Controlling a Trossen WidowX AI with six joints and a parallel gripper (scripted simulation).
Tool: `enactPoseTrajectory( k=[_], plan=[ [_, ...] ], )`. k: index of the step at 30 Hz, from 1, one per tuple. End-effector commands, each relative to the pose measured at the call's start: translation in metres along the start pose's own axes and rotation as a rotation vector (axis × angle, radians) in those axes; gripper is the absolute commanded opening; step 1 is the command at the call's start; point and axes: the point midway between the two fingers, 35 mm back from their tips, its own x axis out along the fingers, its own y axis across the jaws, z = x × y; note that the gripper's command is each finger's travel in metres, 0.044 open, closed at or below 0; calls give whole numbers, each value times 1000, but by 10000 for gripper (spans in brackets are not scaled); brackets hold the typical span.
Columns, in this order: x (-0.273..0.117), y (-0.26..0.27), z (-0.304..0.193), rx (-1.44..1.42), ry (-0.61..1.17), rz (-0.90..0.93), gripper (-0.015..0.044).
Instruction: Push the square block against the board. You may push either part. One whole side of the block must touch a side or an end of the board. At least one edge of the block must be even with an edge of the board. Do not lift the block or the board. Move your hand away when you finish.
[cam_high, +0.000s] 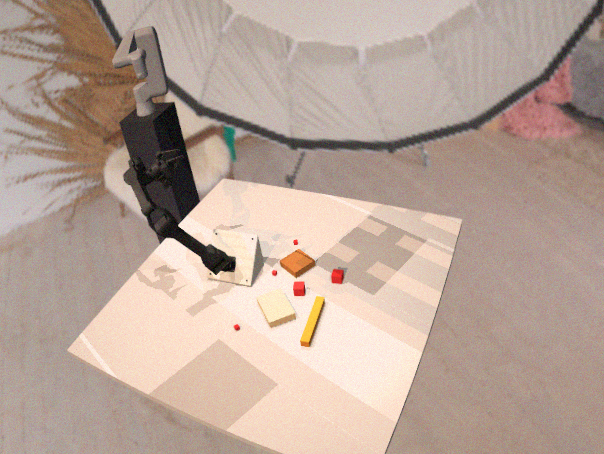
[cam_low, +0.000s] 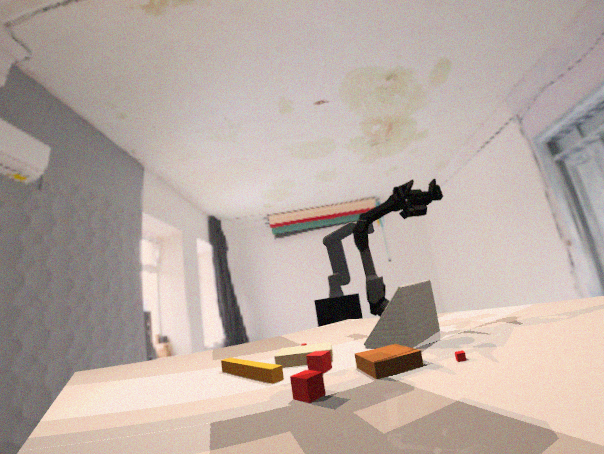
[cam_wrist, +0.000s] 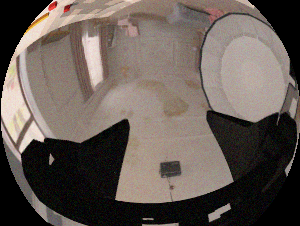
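Note:
An orange square block (cam_high: 297, 261) (cam_low: 389, 354) and a cream, nearly square slab (cam_high: 276, 307) (cam_low: 300, 356) lie flat and apart. A long yellow bar (cam_high: 313, 320) (cam_low: 251, 369) lies beside the cream slab, with a gap between them; part of it shows in the wrist view (cam_wrist: 37, 21). None of these three touches another. Which one the task calls the board is not clear. My gripper (cam_low: 423, 186) (cam_wrist: 169, 119) is open and empty, high above the table and far from the pieces, with its fingers toward the ceiling in the wrist view.
Two larger red cubes (cam_high: 337, 276) (cam_high: 299, 288) stand near the orange block and the yellow bar. Tiny red cubes (cam_high: 295, 242) (cam_high: 274, 272) (cam_high: 236, 327) lie around the pieces. My arm stands on a sloped, bolted mount (cam_high: 245, 250) (cam_low: 410, 315). A grey arm on a black pedestal (cam_high: 155, 135) stands beyond the table.

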Motion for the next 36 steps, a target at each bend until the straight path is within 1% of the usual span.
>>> enactPoseTrajectory(
  k=[1, 4, 15, 24, 36],
  plan=[
    [0, 0, 0, 0, 0, 0, 374],
    [4, 1, 1, 17, -8, 7, 295],
    [68, 30, 19, 292, -127, 132, 6],
    [115, 59, 39, 507, -212, 247, 0],
    [163, 98, 68, 759, -291, 401, 0]
  ],
)
